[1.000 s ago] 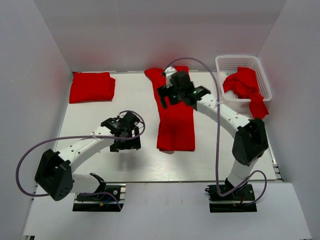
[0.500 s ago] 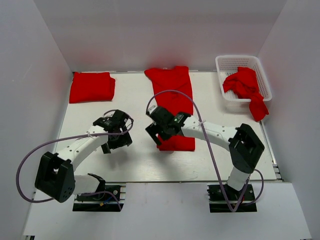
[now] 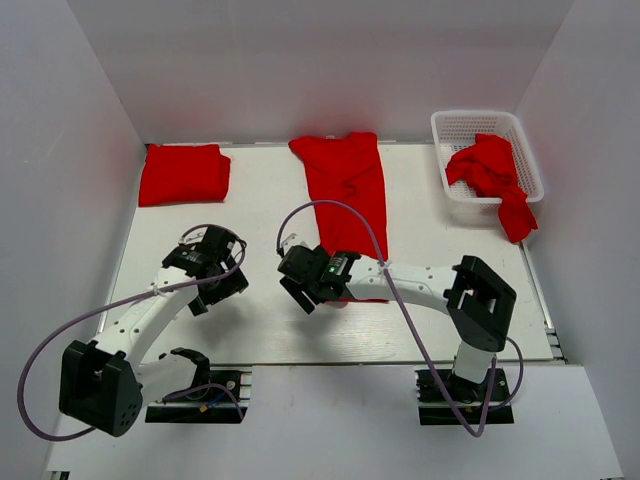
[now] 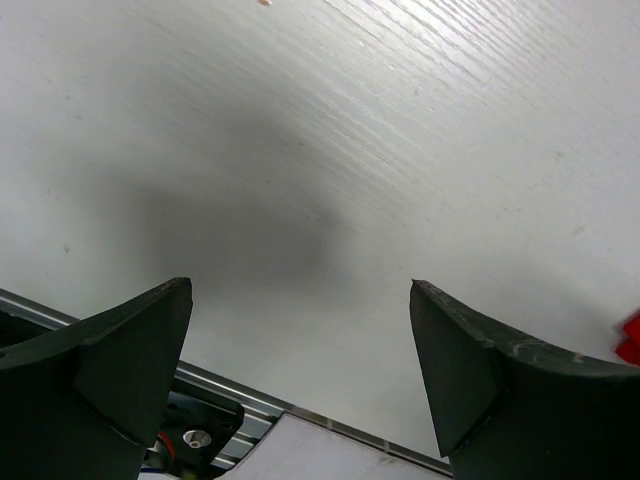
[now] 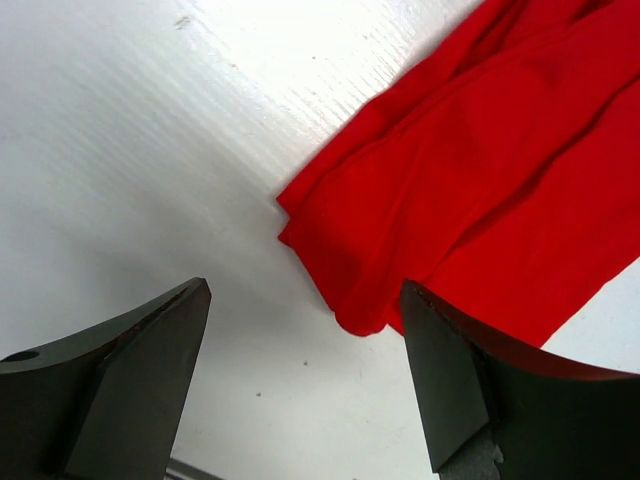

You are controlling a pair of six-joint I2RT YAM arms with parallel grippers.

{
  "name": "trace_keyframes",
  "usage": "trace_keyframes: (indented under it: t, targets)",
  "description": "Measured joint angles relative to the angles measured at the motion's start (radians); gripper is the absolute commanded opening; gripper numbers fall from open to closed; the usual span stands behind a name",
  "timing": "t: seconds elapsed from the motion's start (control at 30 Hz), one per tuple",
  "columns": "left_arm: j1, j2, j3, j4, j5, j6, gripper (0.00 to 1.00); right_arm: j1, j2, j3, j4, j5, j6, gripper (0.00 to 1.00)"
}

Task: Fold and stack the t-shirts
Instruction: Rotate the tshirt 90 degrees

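Red fabric shows in three spots on a white table (image 3: 260, 200), seen from above. The strip shirt (image 3: 348, 185), folded long & narrow, lies lengthwise mid-table, neck end at the far edge and hem end toward the arms. The folded shirt (image 3: 184, 173) is a neat rectangle at the far L corner. The crumpled shirts (image 3: 488, 168) sit in a white lattice basket (image 3: 478, 120) at the far R corner, w/ one spilling over its near rim.

R gripper (image 5: 305, 287): low over the table at the near L corner of the strip shirt. Jaws stand wide apart w/ nothing in them. In the wrist view the hem corner lies flat on the table just ahead of the gap btwn the fingers, and no contact w/ it can be seen. The R arm (image 3: 420, 280) crosses the near end of the strip shirt, hiding part of it from above.

L gripper (image 4: 300, 287): over bare table, L of centre, well apart from every shirt. Jaws are spread wide & empty. Its wrist view shows white tabletop w/ a soft shadow, plus a sliver of red cloth at the far R edge.
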Motion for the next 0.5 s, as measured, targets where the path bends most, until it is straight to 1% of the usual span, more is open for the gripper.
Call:
trace_keyframes:
  t: [0.03, 0.23, 0.27, 0.3, 0.47, 0.5]
  targets:
    - [0.006, 0.000, 0.000, -0.002, -0.002, -0.004, 1.00, 0.000, 0.010, 0.000, 0.001, 0.005, 0.010, 0.82]
    - [0.027, -0.027, 0.000, -0.006, -0.009, -0.008, 1.00, -0.007, 0.047, 0.000, 0.003, 0.031, 0.048, 0.66]
    - [0.027, -0.032, 0.000, -0.005, -0.009, -0.006, 1.00, -0.007, 0.048, 0.000, 0.003, 0.031, 0.053, 0.59]
    - [0.027, -0.036, 0.000, -0.005, -0.009, -0.005, 1.00, -0.007, 0.050, 0.000, 0.004, 0.032, 0.057, 0.58]
    - [0.035, -0.038, -0.003, -0.004, -0.007, 0.000, 1.00, -0.006, 0.066, 0.000, 0.022, 0.034, 0.077, 0.58]
    - [0.036, -0.038, -0.003, -0.004, -0.006, 0.003, 1.00, -0.006, 0.072, 0.000, 0.023, 0.034, 0.081, 0.56]
